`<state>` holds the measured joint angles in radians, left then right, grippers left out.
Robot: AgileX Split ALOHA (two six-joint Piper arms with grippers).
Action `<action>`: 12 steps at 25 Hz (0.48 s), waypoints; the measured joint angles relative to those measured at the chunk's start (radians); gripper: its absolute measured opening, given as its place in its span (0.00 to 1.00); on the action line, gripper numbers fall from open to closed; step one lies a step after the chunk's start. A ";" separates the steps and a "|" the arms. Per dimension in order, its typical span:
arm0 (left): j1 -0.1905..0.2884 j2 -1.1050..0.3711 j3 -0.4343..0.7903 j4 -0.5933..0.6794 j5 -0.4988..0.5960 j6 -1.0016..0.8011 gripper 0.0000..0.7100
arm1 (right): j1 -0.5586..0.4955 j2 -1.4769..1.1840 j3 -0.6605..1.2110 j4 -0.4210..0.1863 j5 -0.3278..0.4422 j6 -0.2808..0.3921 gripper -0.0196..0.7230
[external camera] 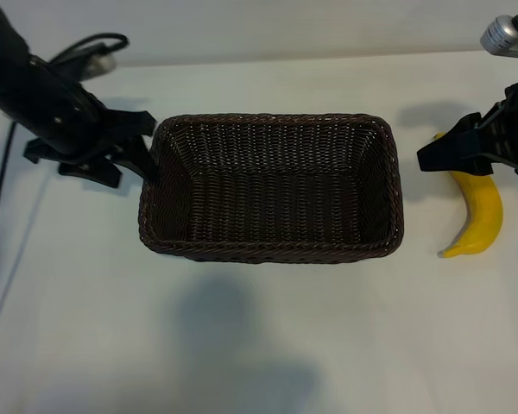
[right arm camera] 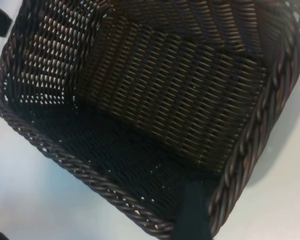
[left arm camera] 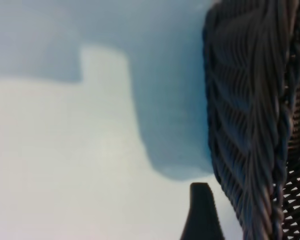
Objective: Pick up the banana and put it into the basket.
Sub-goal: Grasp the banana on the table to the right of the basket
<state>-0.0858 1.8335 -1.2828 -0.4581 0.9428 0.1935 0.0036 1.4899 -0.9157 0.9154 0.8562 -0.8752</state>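
Banana [external camera: 482, 214] lies outside the basket [external camera: 272, 250].
Left gripper [external camera: 147, 153] is spread apart by the basket's end. Right gripper [external camera: 432, 155], fingers wide, holds nothing above the banana.

basket [external camera: 272, 250] is rough woven wicker, banana [external camera: 482, 220] peel smooth with slight sheen, desk [external camera: 259, 345] plain matt white

A white table [external camera: 268, 345] carries the woven basket [external camera: 272, 254] and, just beside it, the banana [external camera: 481, 220].
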 joint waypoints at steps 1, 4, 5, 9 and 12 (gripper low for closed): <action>0.010 -0.011 -0.001 0.002 0.004 -0.001 0.77 | 0.000 0.000 0.000 0.000 0.000 0.000 0.81; 0.049 -0.045 -0.027 0.011 0.041 -0.003 0.77 | 0.000 0.000 0.000 0.000 0.000 0.000 0.81; 0.061 -0.054 -0.041 0.017 0.056 -0.005 0.77 | 0.000 0.000 0.000 0.000 0.000 0.000 0.81; 0.107 -0.066 -0.130 0.131 0.125 -0.060 0.77 | 0.000 0.000 0.000 -0.001 0.000 0.000 0.81; 0.115 -0.066 -0.198 0.324 0.176 -0.138 0.77 | 0.000 0.000 0.000 -0.001 0.000 0.000 0.81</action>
<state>0.0296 1.7674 -1.4807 -0.1346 1.1184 0.0553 0.0036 1.4899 -0.9157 0.9145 0.8562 -0.8752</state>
